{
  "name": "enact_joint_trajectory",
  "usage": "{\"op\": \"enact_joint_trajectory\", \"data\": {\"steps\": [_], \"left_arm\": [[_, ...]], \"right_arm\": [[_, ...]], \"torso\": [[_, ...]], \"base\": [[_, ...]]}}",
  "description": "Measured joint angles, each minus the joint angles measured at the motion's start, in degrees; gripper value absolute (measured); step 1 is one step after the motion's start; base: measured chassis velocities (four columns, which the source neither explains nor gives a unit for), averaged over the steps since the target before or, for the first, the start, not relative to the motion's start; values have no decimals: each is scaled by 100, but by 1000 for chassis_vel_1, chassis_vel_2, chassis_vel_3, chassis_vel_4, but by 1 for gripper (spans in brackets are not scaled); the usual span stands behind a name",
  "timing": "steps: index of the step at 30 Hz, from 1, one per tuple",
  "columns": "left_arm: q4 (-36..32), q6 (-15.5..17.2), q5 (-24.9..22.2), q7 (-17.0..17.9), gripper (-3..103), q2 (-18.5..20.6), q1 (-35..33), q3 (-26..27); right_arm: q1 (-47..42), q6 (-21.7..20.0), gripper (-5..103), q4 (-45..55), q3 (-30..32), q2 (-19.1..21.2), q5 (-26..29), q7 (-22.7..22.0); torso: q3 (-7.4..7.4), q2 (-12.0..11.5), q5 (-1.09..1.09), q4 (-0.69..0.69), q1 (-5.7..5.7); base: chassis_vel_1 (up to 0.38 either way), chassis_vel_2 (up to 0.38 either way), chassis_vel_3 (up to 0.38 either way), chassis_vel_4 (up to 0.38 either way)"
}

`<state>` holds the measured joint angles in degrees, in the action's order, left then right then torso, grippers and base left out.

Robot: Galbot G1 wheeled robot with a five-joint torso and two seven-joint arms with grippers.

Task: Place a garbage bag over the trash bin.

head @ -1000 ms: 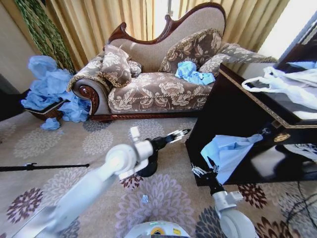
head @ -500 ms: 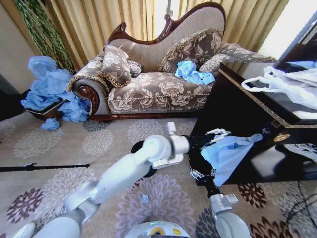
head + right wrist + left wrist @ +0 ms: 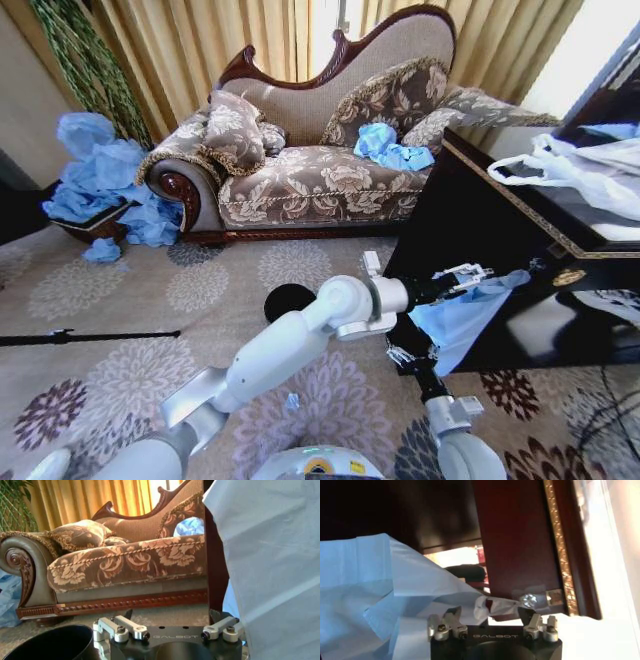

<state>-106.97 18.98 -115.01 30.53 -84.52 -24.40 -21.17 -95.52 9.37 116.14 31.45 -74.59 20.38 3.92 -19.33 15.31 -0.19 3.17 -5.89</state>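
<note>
The light-blue garbage bag (image 3: 455, 315) hangs against the dark cabinet front, and it also spreads wide in the left wrist view (image 3: 395, 592) and the right wrist view (image 3: 270, 555). My left gripper (image 3: 462, 273) reaches across to the bag's upper edge. It is open, with a bag corner lying between its fingers (image 3: 452, 617). My right gripper (image 3: 405, 352) sits at the bag's lower tip with its fingers (image 3: 127, 614) apart and the bag beside one of them. The black trash bin (image 3: 285, 298) stands on the carpet, partly behind my left arm, and its rim shows close by (image 3: 55, 645).
The dark cabinet (image 3: 470, 215) with gold trim stands right and carries white plastic bags (image 3: 580, 170). A patterned sofa (image 3: 320, 180) is behind, with blue bags on it. A heap of blue bags (image 3: 100, 175) lies far left. A black rod (image 3: 80, 336) lies on the carpet.
My left arm swung right, from above the bin to the bag's upper edge, and the bin is now more exposed. The right gripper and the bag barely moved.
</note>
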Motion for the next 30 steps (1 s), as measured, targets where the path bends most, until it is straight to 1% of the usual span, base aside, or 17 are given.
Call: {"op": "enact_joint_trajectory", "data": {"steps": [2, 3, 6, 8, 9, 10, 11, 13, 14, 15, 16, 18, 19, 20, 21, 26, 30], "left_arm": [[123, -5, 92, -17, 68, -105, -36, -13], [123, -5, 92, -17, 68, -105, -36, -13], [257, -4, 183, -62, 51, -222, -92, -18], [279, -3, 203, -69, 51, -245, -107, -22], [295, 1, 216, -78, 40, -260, -115, -28], [328, 16, 224, -112, 34, -274, -122, -33], [328, 16, 224, -112, 34, -274, -122, -33], [432, 61, 246, -212, 24, -314, -130, -34], [432, 61, 246, -212, 24, -314, -130, -34], [482, 78, 256, -244, 19, -348, -139, -32], [534, 85, 274, -262, 19, -393, -149, -30], [588, 89, 289, -272, 8, -454, -167, -32], [588, 89, 289, -272, 8, -454, -167, -32], [612, 93, 296, -275, 3, -482, -177, -43], [625, 95, 303, -278, 1, -494, -181, -50], [699, 86, 368, -280, 0, -582, -192, -82], [698, 28, 385, -163, 0, -595, -177, -95]], "right_arm": [[-4, 42, 100, -5, -3, -26, 2, 14], [-4, 42, 100, -5, -3, -26, 2, 14], [-4, 93, 100, -40, -43, -65, -7, 61], [-6, 107, 100, -46, -59, -73, -13, 71], [-8, 117, 100, -47, -76, -78, -16, 85], [-9, 127, 100, -47, -87, -81, -17, 110], [-9, 127, 100, -47, -87, -81, -17, 110], [-2, 157, 100, -51, -103, -83, -18, 143], [-2, 157, 100, -51, -103, -83, -18, 143], [1, 163, 100, -55, -107, -83, -17, 152], [1, 175, 100, -64, -112, -83, -17, 165], [-1, 215, 100, -83, -117, -84, -16, 177], [-1, 215, 100, -83, -117, -84, -16, 177], [-4, 228, 100, -89, -118, -87, -15, 182], [-6, 233, 100, -90, -118, -88, -14, 188], [-34, 247, 100, -83, -111, -84, -13, 210], [-54, 254, 100, -60, -81, -80, -6, 225]], "torso": [[0, 0, 0, -1, 0], [0, 0, 0, -1, 0], [0, 0, 0, 0, 0], [0, 0, 0, -1, 0], [0, 0, 0, 0, 0], [0, 0, 0, -1, 0], [0, 0, 0, -1, 0], [0, 0, 0, -1, 0], [0, 0, 0, -1, 0], [0, 0, 0, -1, 0], [0, 1, 0, -1, 0], [0, 1, 0, 0, 0], [0, 1, 0, 0, 0], [0, 1, 0, -1, 0], [0, 1, 0, -1, 0], [0, 1, 0, 0, 0], [0, 1, 0, -1, 0]], "base": [[0, 0, 0, 0], [0, 0, 0, 0], [0, 0, 0, 0], [0, 0, 0, 0], [0, 0, 0, 0], [0, 0, 0, 0], [0, 0, 0, 0], [0, 0, 0, 0], [0, 0, 0, 0], [0, 0, 0, 0], [0, 0, 0, 0], [0, 0, 0, 0], [0, 0, 0, 0], [0, 0, 0, 0], [0, 0, 0, 0], [0, 0, 0, 0], [0, 0, 0, 0]]}}
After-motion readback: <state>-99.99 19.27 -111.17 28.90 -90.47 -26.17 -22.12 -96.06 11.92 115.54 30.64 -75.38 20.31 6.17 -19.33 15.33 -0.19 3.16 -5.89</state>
